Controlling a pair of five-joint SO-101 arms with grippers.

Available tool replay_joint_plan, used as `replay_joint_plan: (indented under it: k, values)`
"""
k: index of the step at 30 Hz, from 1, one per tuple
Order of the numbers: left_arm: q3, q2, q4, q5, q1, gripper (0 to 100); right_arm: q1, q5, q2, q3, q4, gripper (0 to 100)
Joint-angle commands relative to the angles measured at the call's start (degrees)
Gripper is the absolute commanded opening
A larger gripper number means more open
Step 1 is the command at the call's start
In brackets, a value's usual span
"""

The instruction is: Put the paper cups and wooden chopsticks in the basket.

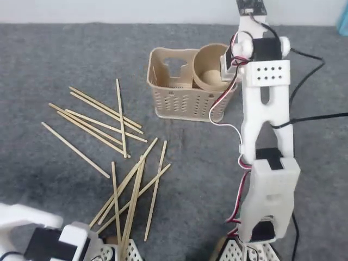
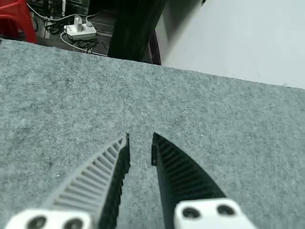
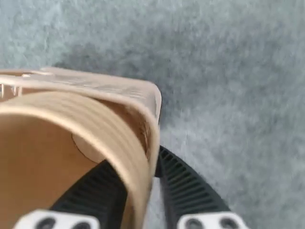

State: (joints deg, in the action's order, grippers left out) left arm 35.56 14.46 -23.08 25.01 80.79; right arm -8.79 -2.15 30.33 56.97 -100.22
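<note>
A tan slotted basket (image 1: 174,100) stands at the back middle of the grey carpet. A brown paper cup (image 1: 209,76) sits upright in its right half. My right gripper (image 1: 227,66) is shut on the cup's wall at the rim. In the right wrist view the paper cup (image 3: 47,143) has one black finger (image 3: 95,191) inside and the other outside, with the basket rim (image 3: 95,88) just behind. Several wooden chopsticks (image 1: 122,163) lie scattered left of and in front of the basket. My left gripper (image 2: 140,143) hangs over bare carpet, its fingers a narrow gap apart and holding nothing.
The left arm's white body (image 1: 54,242) is folded at the near left edge, beside the nearest chopstick ends. The right arm (image 1: 266,136) stretches from the near edge up to the basket. Cables (image 1: 321,117) trail off to the right.
</note>
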Motion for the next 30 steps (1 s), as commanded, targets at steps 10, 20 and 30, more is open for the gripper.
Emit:
replay_joint_plan:
  k: [10,20,30]
  values:
    - [-0.3,0.5,1.5,-0.9,-1.6,8,-0.2,1.7,-5.2,12.4,-2.4,36.6]
    - [2.0,1.5,1.0,-1.1,-4.4,8,0.9,1.7,-15.3,12.0,-2.9,35.2]
    - [3.0,16.9,-24.4,-14.3,-14.1,8,4.2,-1.9,-34.4,-12.7,-2.7,5.7]
